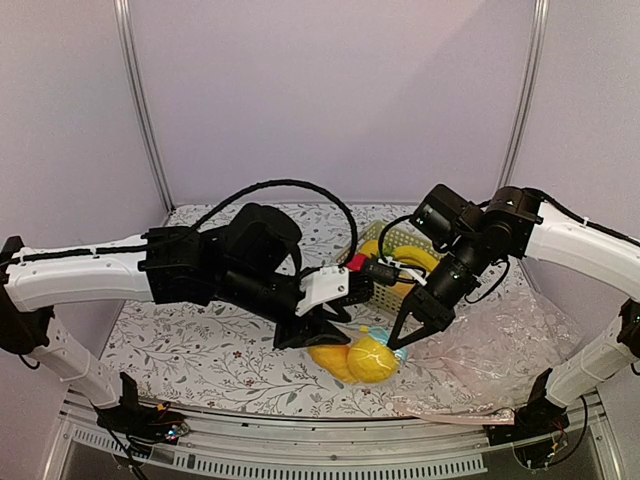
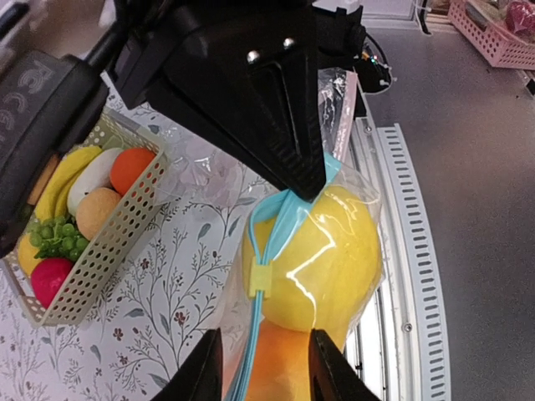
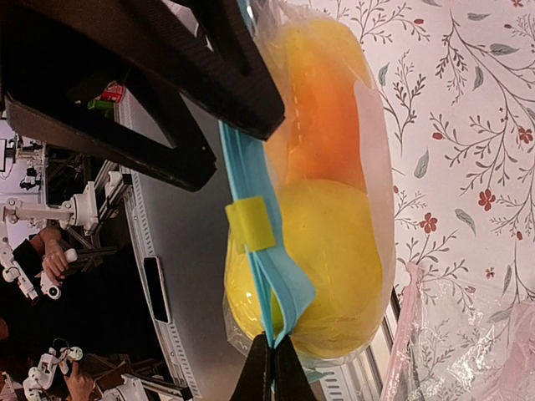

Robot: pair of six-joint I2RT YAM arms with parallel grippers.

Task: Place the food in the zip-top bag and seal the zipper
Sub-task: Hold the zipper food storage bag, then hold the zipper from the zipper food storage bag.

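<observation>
The small clear zip-top bag [image 3: 376, 150] holds both foods: the rounded bright yellow fruit [image 3: 334, 251] and the longer orange-yellow fruit [image 3: 322, 109]. It hangs well above the table's near edge [image 1: 350, 355]. My right gripper [image 3: 272, 363] is shut on the end of the light blue zipper [image 3: 280, 276], just past a small yellow slider [image 3: 249, 224]. My left gripper [image 2: 266, 368] is open, its fingers [image 2: 201, 372] standing either side of the bag's orange-fruit end. The zipper [image 2: 284, 213] runs between them. In the top view the left gripper [image 1: 318, 328] and right gripper [image 1: 405, 335] flank the bag.
A pale basket [image 2: 109, 242] with banana, red, orange, white and green toy fruits stands at the back [image 1: 395, 240]. A large pinkish clear plastic sheet [image 1: 490, 350] lies at the right. The table's metal front rail [image 2: 401, 251] runs just beyond the bag.
</observation>
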